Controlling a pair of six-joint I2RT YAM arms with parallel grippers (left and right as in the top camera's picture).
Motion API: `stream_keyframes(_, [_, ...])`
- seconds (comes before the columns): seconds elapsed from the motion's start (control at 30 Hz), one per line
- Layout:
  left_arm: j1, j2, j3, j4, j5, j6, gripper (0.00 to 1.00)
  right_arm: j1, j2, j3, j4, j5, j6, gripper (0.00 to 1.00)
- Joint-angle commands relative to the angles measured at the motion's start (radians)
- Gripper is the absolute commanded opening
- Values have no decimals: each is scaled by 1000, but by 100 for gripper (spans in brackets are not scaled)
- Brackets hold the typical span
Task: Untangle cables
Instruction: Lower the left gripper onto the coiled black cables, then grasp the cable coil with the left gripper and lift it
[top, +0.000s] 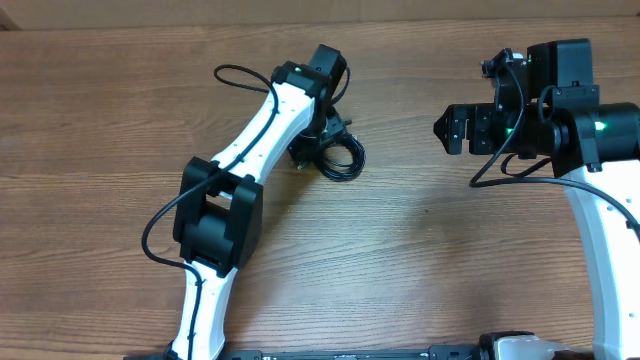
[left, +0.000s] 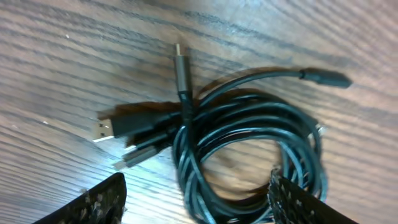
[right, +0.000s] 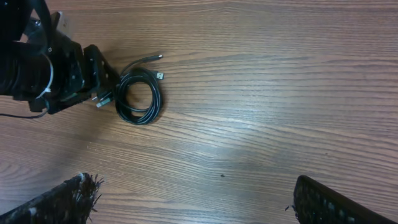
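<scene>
Left wrist view, left end effector (left: 198, 200): spread wide and holding nothing, its two dark fingertips (left: 99, 200) low in the frame, one on either side of the cables (left: 186, 155).
Cables: thin black cords wound into a small coil, lying flat on the wooden worktop (left: 56, 56). The coil's lower arc sits between the fingertips; contact cannot be told.
Plugs: a flat USB plug (left: 106, 129) juts from the coil's left side. A slim plug (left: 178, 59) points toward the top of the frame. A barrel end (left: 326, 78) trails off to the upper right on a loose strand.
Overhead, left arm (top: 265, 125): the white arm runs diagonally from the near edge of the worktop, with its end effector down at the coil's left edge. The coil lies just right of the worktop's centre.
Right wrist view, right end effector (right: 196, 199): open wide and empty, with the fingertips at the bottom corners of the frame over bare wood. The coil lies far off at the upper left.
Overhead, right arm (top: 600, 215): its end effector points leftward and is well apart from the coil.
</scene>
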Motion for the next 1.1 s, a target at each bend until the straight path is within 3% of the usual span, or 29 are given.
stream_keyframes(0.0, [-16, -5, 8, 8, -55, -137, 73, 6, -26, 33, -3, -5, -5, 100])
stream_keyframes(0.63, [-19, 77, 6, 12, -56, -155, 63, 6, -26, 33, -3, -5, -5, 100])
stream_keyframes(0.67, [-19, 78, 6, 14, -57, -155, 55, 6, -26, 33, -3, -5, -5, 100])
stream_keyframes(0.73, [-19, 78, 6, 15, -57, -155, 15, 6, -26, 33, -3, -5, -5, 100])
stream_keyframes(0.77, [-19, 78, 6, 15, -57, -155, 4, 6, -26, 33, -3, -5, -5, 100])
stream_keyframes(1.07, [-19, 78, 6, 18, -57, -106, 4, 6, -26, 33, -4, -5, -5, 100])
